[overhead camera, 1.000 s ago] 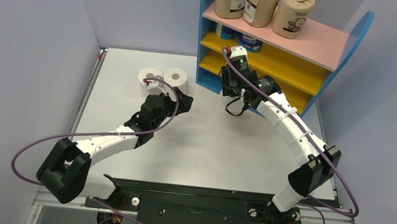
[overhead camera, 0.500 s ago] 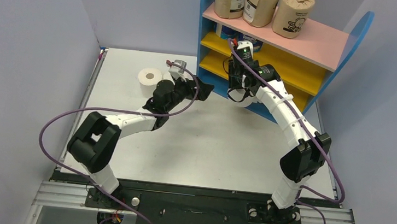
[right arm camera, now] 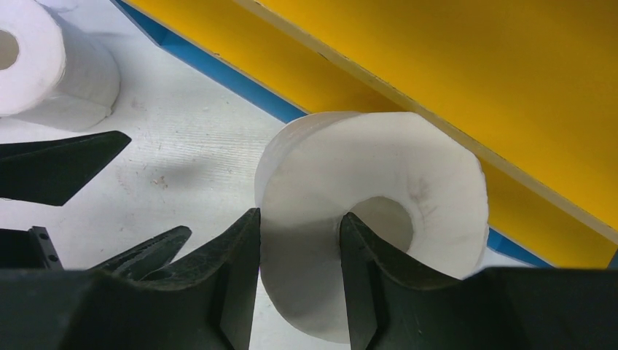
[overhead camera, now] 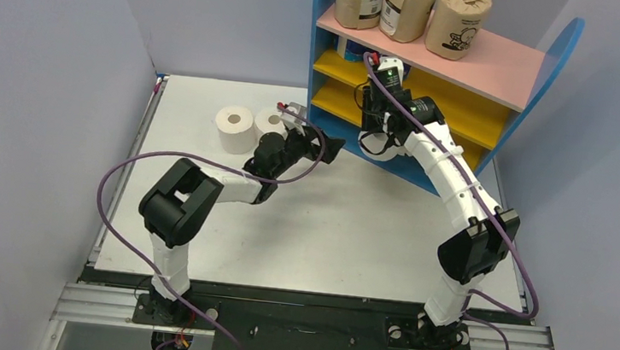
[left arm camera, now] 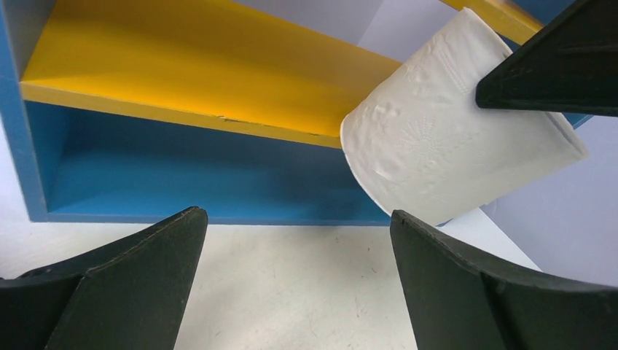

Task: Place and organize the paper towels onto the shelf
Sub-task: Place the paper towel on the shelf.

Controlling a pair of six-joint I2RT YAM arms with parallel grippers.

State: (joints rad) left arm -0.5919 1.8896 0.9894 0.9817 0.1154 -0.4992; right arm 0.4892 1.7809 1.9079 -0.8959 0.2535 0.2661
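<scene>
**A white roll held up near the low shelf**

The white roll (right arm camera: 350,160) is up off the counter (overhead camera: 328,220). It is tipped on a slant, just in front of the low yellow boards (right arm camera: 474,65) of the shelf (overhead camera: 559,45). I cannot tell if it touches the shelf. The right tool (right arm camera: 299,240) pinches the roll by its wall. One finger is inside the hole in the middle and the other presses on the outside.

The left tool (left arm camera: 297,219) is close by, well above the counter. It faces the blue bottom of the shelf. Its two fingers are spread wide and nothing is between them. The held roll hangs above it and off to one side, not touching it.

The shelf stands at the far right of the counter. It has blue sides, a pink top board (overhead camera: 505,69) and the two yellow boards under that. Three brown rolls (overhead camera: 409,6) stand upright in a row on the pink top board. A small bit of a blue-and-white roll (overhead camera: 347,50) peeks out on the upper yellow board, behind the right arm.

Two more white rolls (overhead camera: 234,126) stand upright on the counter, just beside each other. They are left of the shelf, at the far side of the left arm. The left arm partly hides one of them. A purple cable (overhead camera: 115,208) loops along each arm.
</scene>
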